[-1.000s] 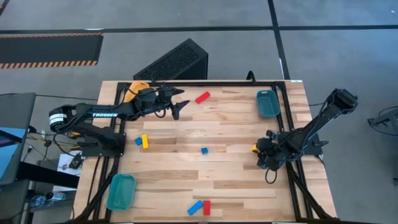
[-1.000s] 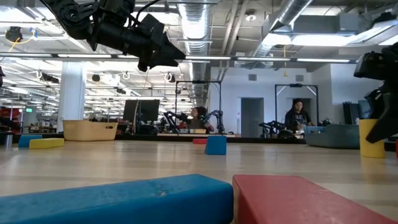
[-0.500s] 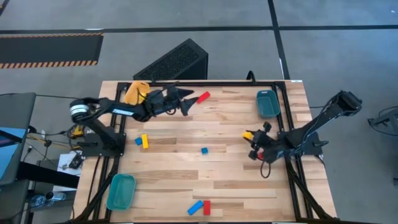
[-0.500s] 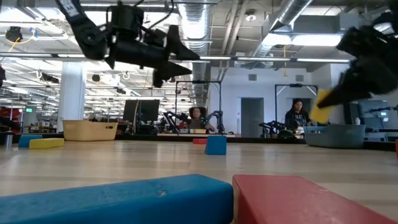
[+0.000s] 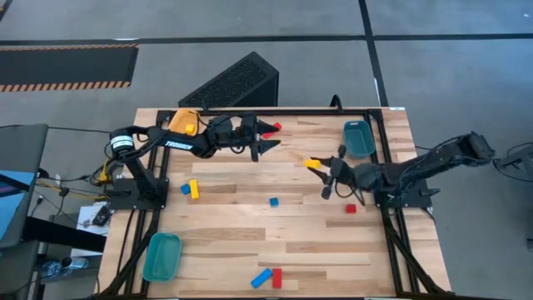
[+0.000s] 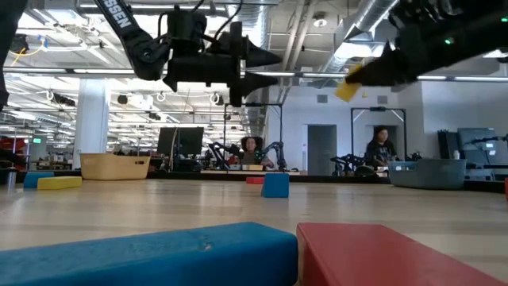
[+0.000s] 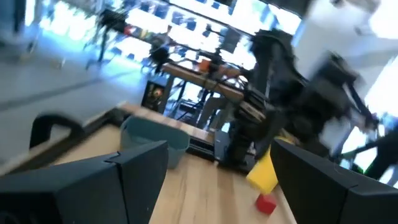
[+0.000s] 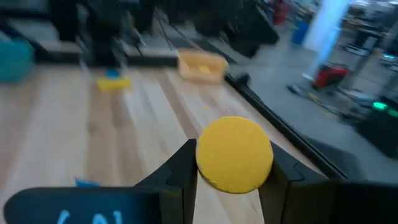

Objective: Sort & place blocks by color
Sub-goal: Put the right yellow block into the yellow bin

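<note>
The right gripper (image 5: 321, 164) has carried the yellow block (image 5: 311, 163) inward.

From above I get even, bright light with only soft, short shadows under the arms. At table height the ceiling strip lights (image 6: 119, 71) glare, and the nearest blue block (image 6: 151, 254) and red block (image 6: 397, 254) fill the foreground out of focus. Both wrist feeds smear badly (motion blur, mostly), the background streaked; the yellow block (image 8: 234, 154) stays fairly crisp.
</note>
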Motion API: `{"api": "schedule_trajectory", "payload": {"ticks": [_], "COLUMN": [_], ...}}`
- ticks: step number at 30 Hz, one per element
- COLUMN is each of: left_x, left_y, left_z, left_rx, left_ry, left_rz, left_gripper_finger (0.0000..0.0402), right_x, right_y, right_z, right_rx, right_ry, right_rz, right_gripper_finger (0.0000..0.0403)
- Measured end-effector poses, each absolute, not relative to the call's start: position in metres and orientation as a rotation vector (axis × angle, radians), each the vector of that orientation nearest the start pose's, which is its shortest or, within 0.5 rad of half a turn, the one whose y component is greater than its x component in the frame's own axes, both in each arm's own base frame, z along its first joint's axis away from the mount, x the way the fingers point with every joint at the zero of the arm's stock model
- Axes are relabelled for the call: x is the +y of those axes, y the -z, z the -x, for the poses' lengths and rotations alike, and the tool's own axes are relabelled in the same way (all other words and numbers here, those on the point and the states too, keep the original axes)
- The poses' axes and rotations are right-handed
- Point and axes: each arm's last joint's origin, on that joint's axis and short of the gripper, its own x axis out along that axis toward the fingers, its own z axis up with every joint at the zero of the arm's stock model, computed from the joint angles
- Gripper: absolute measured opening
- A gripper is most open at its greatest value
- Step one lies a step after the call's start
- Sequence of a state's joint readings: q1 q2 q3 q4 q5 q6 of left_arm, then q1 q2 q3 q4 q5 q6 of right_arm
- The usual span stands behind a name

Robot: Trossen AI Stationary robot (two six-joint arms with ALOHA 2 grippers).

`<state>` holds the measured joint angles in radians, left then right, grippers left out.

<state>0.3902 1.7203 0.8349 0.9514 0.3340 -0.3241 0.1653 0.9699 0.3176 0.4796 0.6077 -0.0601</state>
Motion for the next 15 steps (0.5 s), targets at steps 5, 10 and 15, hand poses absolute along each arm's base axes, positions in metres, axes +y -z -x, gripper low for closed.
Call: {"api": "schedule_trajectory", "payload": {"ticks": [5, 10, 15], "left_x": [0.118, 0.107, 0.104], "left_y": [-0.226, -0.225, -0.226], "left_z": [-0.339, -0.343, -0.344], "left_rx": [-0.077, -0.064, -0.078], "left_ry": [0.003, 0.031, 0.0], "left_rz": [0.13, 0.016, -0.083], "left_gripper_finger": [0.0272, 0.0272, 0.0272], "right_x": [-0.009, -0.03, -0.043], "right_y": [-0.217, -0.226, -0.242], "right_z": [-0.197, -0.196, -0.198], "right_rx": [0.047, -0.061, -0.132], "right_ry": [0.36, 0.373, 0.343], "right_rz": [0.06, -0.023, -0.075], "right_gripper_finger": [0.0127, 0.0127, 0.0127]}}
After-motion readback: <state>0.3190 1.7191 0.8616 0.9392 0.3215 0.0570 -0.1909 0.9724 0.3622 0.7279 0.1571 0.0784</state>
